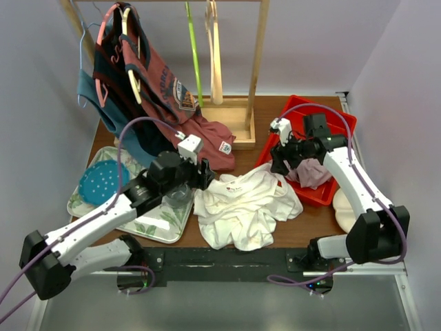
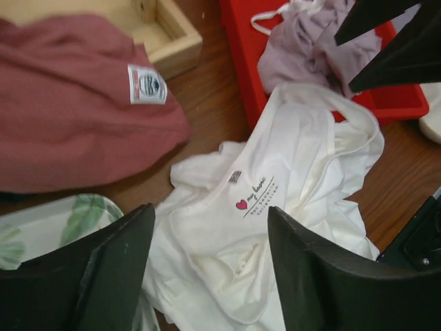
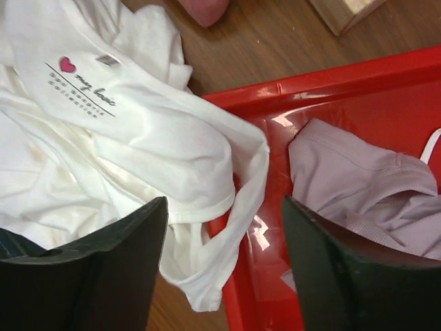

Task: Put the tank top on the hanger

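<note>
The white tank top (image 1: 244,207) lies crumpled on the table at the front middle, its small red heart print up (image 2: 241,205). One strap loop drapes over the edge of the red tray (image 3: 244,207). My left gripper (image 1: 204,174) is open high above the top's left edge; in the left wrist view (image 2: 210,234) the fabric lies between its jaws. My right gripper (image 1: 281,162) is open above the tray's left rim, over the strap (image 3: 224,227). The lime-green hanger (image 1: 193,48) hangs from the rack at the back.
A red tray (image 1: 337,121) at right holds a mauve-pink cloth (image 1: 310,172). A faded-red shirt (image 1: 165,96) hangs from the wooden rack (image 1: 258,62) and spills onto the table. A leaf-print tray (image 1: 148,221) with a blue plate (image 1: 100,181) sits at left. A pale hanger (image 1: 215,55) hangs at the back.
</note>
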Robot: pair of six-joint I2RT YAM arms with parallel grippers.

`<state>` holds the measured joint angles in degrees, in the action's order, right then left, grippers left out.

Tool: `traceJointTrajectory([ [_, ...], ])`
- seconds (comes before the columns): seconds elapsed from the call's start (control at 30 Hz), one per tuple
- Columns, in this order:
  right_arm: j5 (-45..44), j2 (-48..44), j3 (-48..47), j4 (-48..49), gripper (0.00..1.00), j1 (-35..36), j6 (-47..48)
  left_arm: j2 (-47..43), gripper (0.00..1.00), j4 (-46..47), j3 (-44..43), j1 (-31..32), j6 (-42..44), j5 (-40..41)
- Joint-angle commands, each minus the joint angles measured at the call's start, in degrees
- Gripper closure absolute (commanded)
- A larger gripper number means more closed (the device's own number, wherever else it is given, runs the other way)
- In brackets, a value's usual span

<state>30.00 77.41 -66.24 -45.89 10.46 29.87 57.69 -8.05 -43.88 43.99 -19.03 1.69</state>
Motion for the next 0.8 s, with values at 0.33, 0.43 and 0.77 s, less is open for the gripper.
traceJointTrajectory([
  [0.33,15.9,-8.6,6.8,6.9,0.16,-4.3,-3.0,11.7,0.17,-11.1,-46.5,-7.8,0.6,13.7],
  [0.43,16.7,-9.9,10.0,9.0,0.16,-5.0,-3.7,17.7,0.22,-10.9,-54.2,-12.0,-2.6,11.8],
  [0.77,18.3,-11.1,11.4,8.3,0.15,-5.8,-2.6,32.2,0.37,-12.2,-71.0,-16.7,-5.9,8.7],
])
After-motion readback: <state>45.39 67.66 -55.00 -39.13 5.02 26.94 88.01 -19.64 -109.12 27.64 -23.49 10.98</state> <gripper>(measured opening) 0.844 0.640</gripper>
